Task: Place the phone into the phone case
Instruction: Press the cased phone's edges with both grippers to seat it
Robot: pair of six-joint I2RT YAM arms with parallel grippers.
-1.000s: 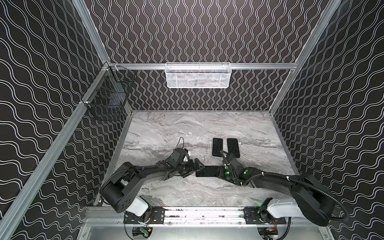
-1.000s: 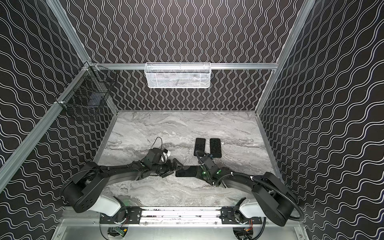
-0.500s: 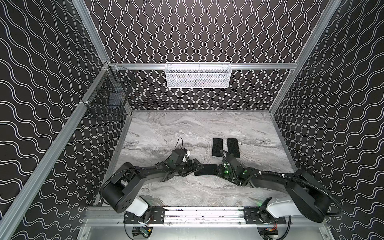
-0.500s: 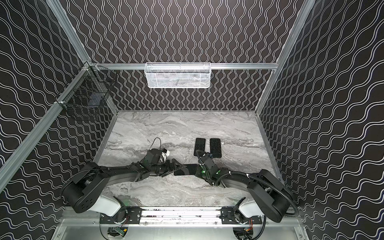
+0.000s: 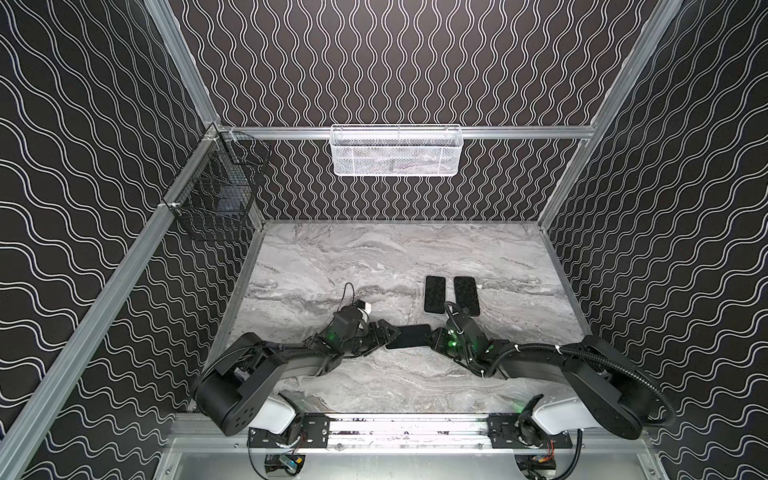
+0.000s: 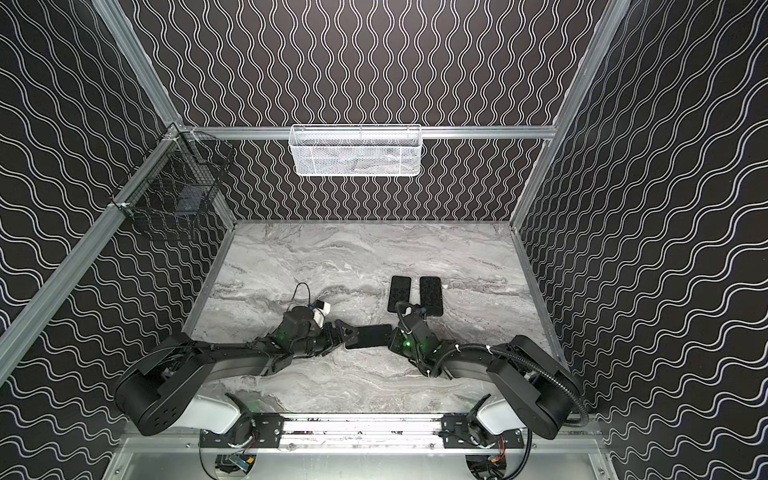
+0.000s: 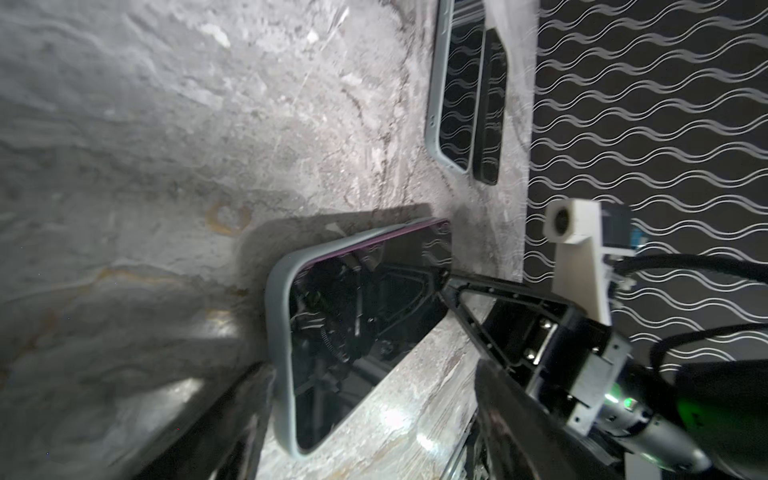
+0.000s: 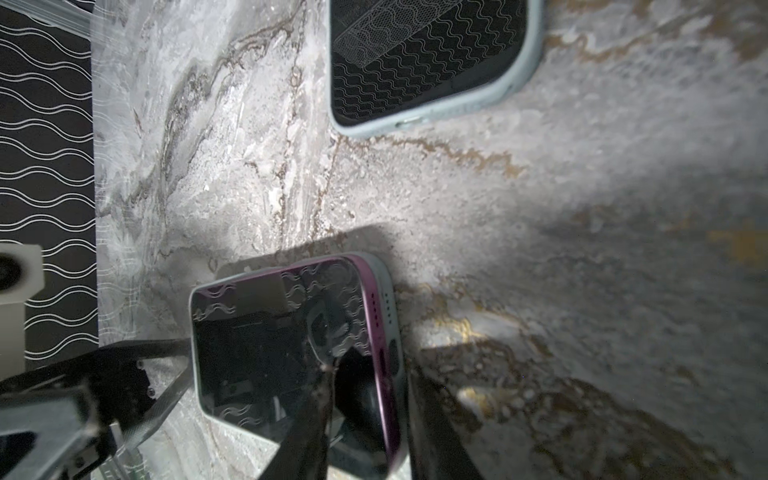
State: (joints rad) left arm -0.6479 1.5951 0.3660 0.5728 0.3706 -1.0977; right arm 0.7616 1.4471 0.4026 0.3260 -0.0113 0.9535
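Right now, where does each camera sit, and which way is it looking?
Top view: high in front, looking down at the table; both arms show.
Top view: alongside, same aim at the table; both arms show.
Left wrist: on left arm, facing the phone; right gripper shows.
Right wrist: on right arm, facing the same phone; left gripper shows.
Shared: that phone, in all four.
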